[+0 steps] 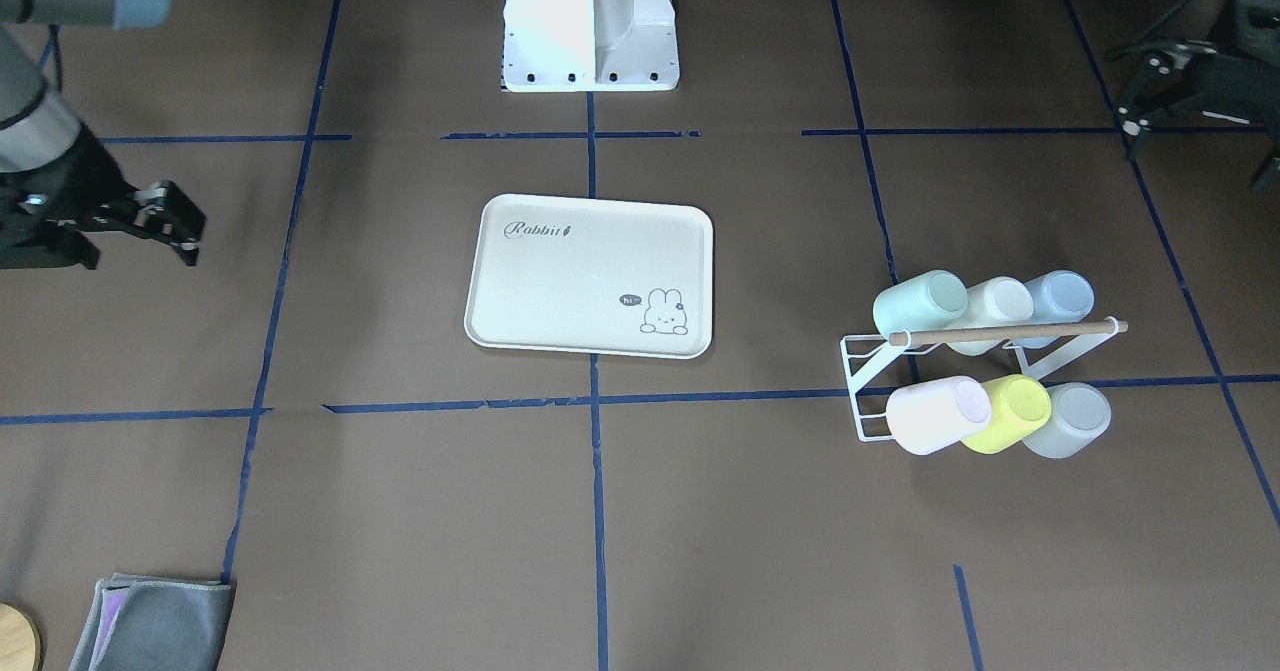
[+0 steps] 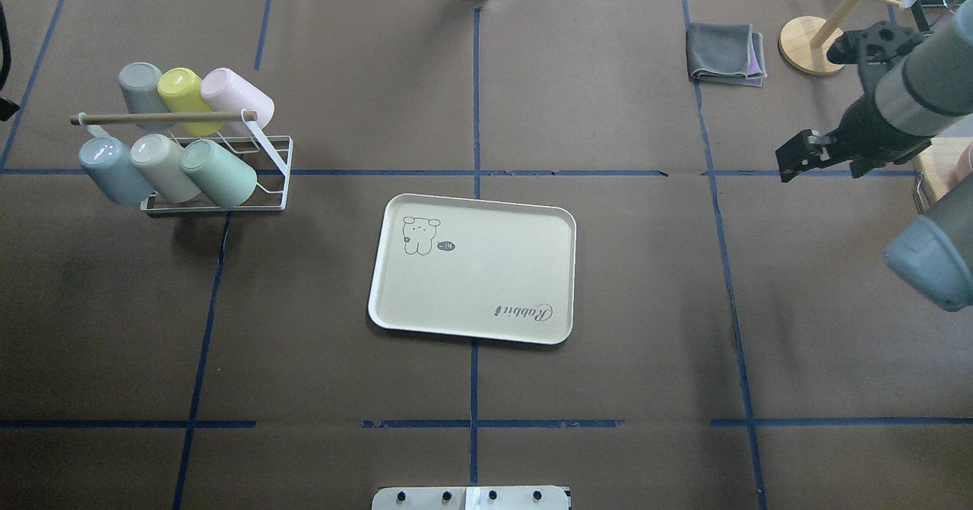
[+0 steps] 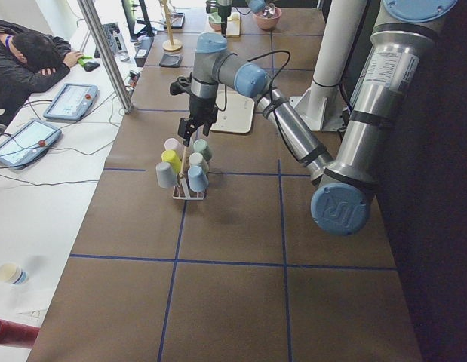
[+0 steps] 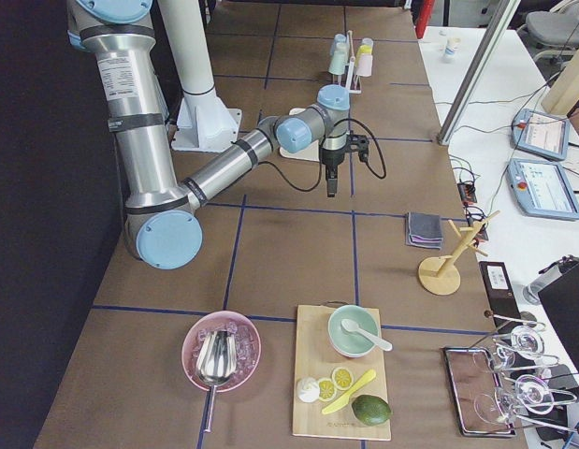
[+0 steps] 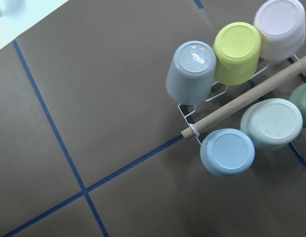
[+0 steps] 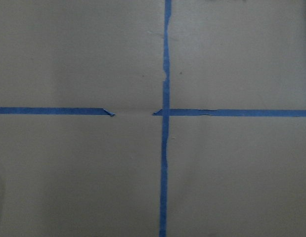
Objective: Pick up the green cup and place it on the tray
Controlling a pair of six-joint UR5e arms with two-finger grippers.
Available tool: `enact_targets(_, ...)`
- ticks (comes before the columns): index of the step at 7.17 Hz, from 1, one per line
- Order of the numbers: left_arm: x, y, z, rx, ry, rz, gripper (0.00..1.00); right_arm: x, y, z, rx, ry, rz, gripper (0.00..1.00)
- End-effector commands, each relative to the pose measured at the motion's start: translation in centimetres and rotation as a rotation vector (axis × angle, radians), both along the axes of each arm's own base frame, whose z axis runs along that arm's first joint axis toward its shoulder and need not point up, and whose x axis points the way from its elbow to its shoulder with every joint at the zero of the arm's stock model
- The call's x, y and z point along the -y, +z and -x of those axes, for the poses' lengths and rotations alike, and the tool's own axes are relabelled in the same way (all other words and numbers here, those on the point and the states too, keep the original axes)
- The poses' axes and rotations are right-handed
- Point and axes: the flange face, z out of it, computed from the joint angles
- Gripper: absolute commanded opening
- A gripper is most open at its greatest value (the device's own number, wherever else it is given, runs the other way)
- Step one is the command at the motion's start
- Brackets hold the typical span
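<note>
The green cup is a pale mint tumbler lying tilted on one side of a white wire rack, at the end nearest the tray. In the left wrist view the green cup shows only at the right edge. The tray lies flat at the table's middle with nothing on it. My left gripper hangs high, off to the rack's outer side, open and holding nothing. My right gripper hovers open over bare table at the opposite side.
The rack also holds a cream cup, a pale blue cup, a pink cup, a yellow-green cup and a grey cup under a wooden rod. A folded grey cloth and a wooden stand sit near the right arm.
</note>
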Motion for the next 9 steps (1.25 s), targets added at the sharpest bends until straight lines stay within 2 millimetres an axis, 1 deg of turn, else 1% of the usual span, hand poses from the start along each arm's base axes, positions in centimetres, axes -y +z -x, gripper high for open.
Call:
enact_targets(1, -1.0, -3.4, -5.0, 0.180, 0.035, -0.109, 1.00, -0.1, 5.2, -7.3, 0.000, -0.054, -0.009, 1.00)
enact_targets(2, -2.8, -3.7, -9.6, 0.350, 0.079, -0.229, 1.00, -0.2, 7.1, -9.7, 0.015, -0.065, -0.001, 1.00)
enact_targets(3, -3.9, -3.5, -12.2, 0.471, 0.120, -0.293, 1.00, -0.1, 9.1, -11.9, 0.019, -0.080, -0.003, 1.00)
enact_targets(4, -5.3, -3.3, -15.2, 0.583, 0.184, -0.346, 1.00, 0.1, 11.0, -13.6, 0.026, -0.090, 0.003, 1.00)
enact_targets(5, -6.4, -4.3, -17.3, 0.685, 0.280, -0.416, 1.00, 0.5, 12.8, -15.2, 0.047, -0.081, 0.032, 1.00)
enact_targets(6, -7.5, -4.0, -18.8, 0.768, 0.330, -0.440, 1.00, 0.8, 14.6, -16.4, 0.049, -0.096, 0.028, 1.00)
enact_targets(7, -9.9, -3.3, -21.7, 0.856, 0.414, -0.481, 0.99, 0.9, 15.7, -17.6, 0.057, -0.097, 0.032, 1.00)
enact_targets(8, -12.2, -3.5, -24.5, 0.992, 0.551, -0.565, 0.98, 1.0, 16.4, -18.3, 0.058, -0.090, 0.038, 1.00)
enact_targets(9, -12.5, -2.9, -26.2, 1.067, 0.648, -0.595, 0.98, 0.9, 16.6, -18.6, 0.058, -0.083, 0.043, 1.00)
